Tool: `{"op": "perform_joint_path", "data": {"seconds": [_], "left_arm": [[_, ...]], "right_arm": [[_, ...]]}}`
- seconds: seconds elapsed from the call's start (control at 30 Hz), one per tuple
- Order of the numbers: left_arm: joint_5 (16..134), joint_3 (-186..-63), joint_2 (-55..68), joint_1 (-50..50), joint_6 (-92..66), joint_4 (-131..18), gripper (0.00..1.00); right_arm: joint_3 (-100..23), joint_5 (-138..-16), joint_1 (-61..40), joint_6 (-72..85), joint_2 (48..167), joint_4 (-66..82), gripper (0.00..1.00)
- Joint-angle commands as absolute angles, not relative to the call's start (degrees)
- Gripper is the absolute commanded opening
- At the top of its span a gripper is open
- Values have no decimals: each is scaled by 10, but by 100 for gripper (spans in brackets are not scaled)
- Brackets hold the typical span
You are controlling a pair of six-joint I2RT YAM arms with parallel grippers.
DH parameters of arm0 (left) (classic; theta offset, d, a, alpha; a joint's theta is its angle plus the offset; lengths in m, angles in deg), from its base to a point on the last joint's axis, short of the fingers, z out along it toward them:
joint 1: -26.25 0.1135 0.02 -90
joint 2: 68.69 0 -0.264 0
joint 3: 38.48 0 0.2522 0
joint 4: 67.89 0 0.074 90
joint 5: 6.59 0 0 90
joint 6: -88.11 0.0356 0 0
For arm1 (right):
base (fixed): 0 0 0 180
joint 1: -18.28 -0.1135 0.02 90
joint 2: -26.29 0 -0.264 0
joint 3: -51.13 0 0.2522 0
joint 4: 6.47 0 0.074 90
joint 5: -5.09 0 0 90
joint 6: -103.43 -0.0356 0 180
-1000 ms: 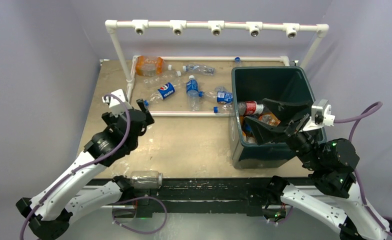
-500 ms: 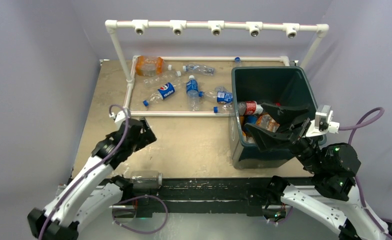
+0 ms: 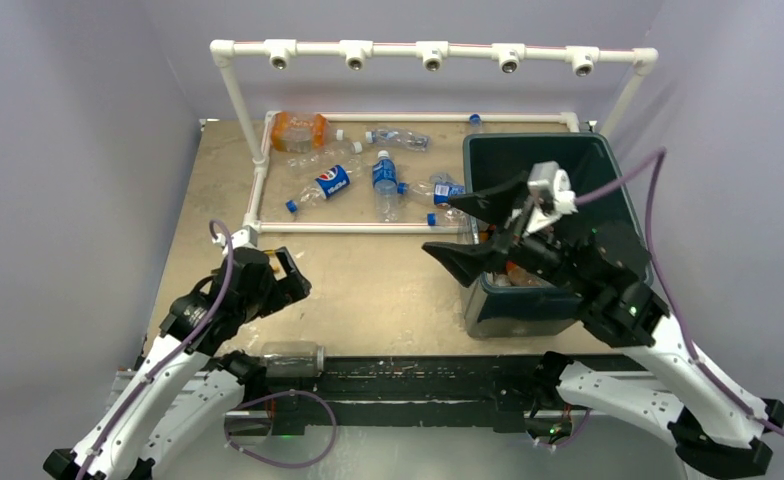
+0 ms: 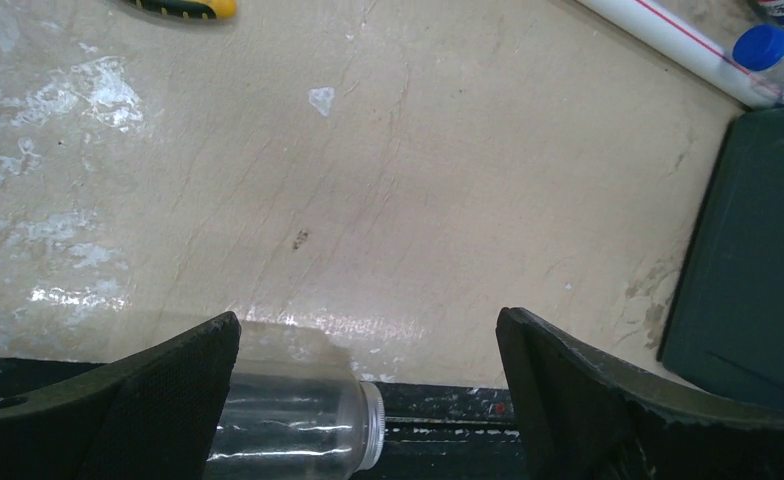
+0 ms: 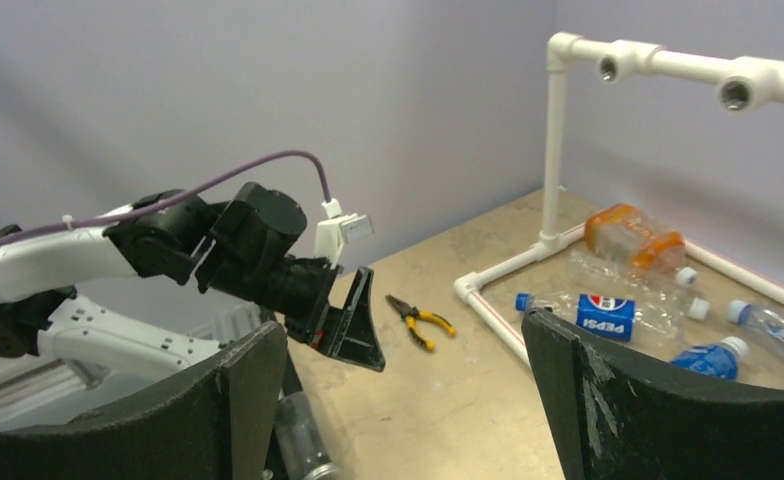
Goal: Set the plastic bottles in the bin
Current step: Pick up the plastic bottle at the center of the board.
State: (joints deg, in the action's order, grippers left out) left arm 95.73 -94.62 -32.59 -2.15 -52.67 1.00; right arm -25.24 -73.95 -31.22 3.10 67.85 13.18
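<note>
Barely begun, at a guess. Yet to be binned: a cluster of plastic bottles [image 3: 333, 181] inside the white pipe frame [image 3: 348, 228] toward the bench [image 3: 388, 285] far edge, plus one clear bottle [image 3: 293, 357] at the near edge. Inside the bin [image 3: 538, 138], by the left and near edges, only a glimpse of colour. Left fingers [image 3: 290, 280] and right fingers [image 3: 465, 262] spread wide, gripping nothing.

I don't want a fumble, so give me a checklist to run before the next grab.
1. Left gripper open, empty: ok.
2. Right gripper open, empty: ok.
3. Clear plastic bottle at the near edge of the table, close by the left gripper: ok.
4. Dark green rectangular plastic bin upright, room inside: ok.
5. White pipe frame cleared: not ok, several bottles lie inside, such as the blue-labelled Pepsi bottle.
</note>
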Motion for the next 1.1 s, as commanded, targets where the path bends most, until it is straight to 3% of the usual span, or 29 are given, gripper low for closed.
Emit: {"op": "perform_joint_path", "data": {"seconds": [0.0,0.2,0.4,0.77,0.9,1.07], "left_arm": [[981,-970,-337,-20,-523,-7,99],[993,-963,-336,-20,-521,-30,99],[986,-973,-325,-20,-493,-51,99],[1023,-993,-317,-20,-467,-62,99],[1018,-957,-286,-20,-460,-157,99],[1054,-967,-155,-18,-426,-299,99]], "right_arm": [[-327,-684,-313,62,744,176,92],[-397,-715,-341,83,800,207,90],[-415,-894,-452,102,837,242,90],[-377,-956,-469,68,822,198,88],[-334,-987,-469,55,775,144,89],[-307,-999,-469,42,755,129,90]]}}
